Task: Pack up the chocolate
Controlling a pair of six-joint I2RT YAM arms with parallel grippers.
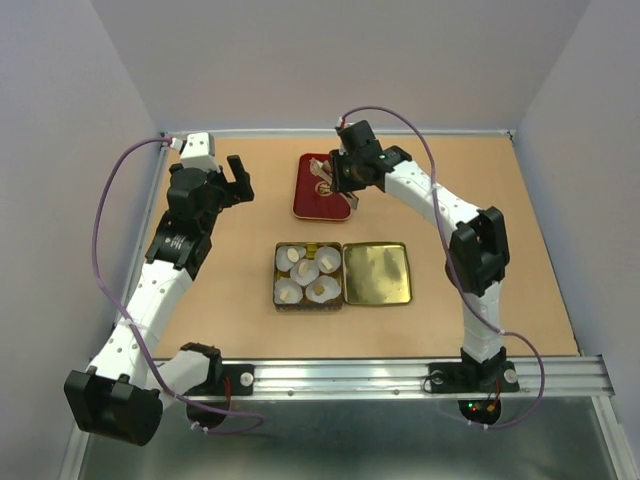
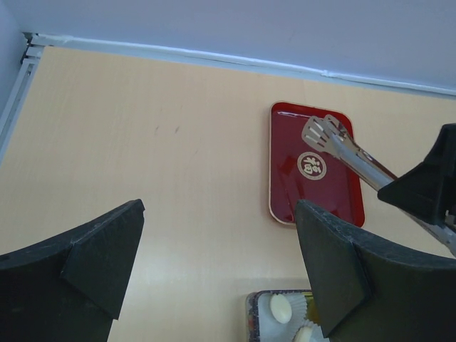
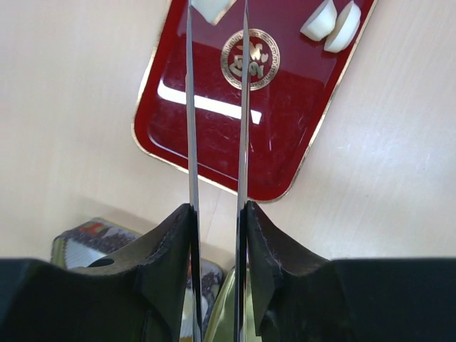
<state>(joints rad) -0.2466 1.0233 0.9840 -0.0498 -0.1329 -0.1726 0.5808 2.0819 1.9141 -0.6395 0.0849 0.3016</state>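
My right gripper (image 3: 217, 214) is shut on the long metal tweezers (image 3: 192, 107) and hovers over the red tray (image 3: 285, 142). A cream-white piece of chocolate (image 3: 210, 7) lies between the tweezer tips at the top edge of the right wrist view. Two more white pieces (image 3: 329, 23) rest on the tray's far right corner. From above, this gripper (image 1: 352, 185) is at the tray's right side. The open tin (image 1: 276, 300) holds several paper cups with chocolate (image 1: 293, 256) in them. My left gripper (image 1: 238, 180) (image 2: 219, 214) is open and holds nothing, left of the tray.
The tin's gold lid (image 1: 377, 272) lies open to the right of the tin. Grey walls close in the table at the back and sides. In the left wrist view the tin's corner with a cream piece (image 2: 281, 308) shows under the right finger.
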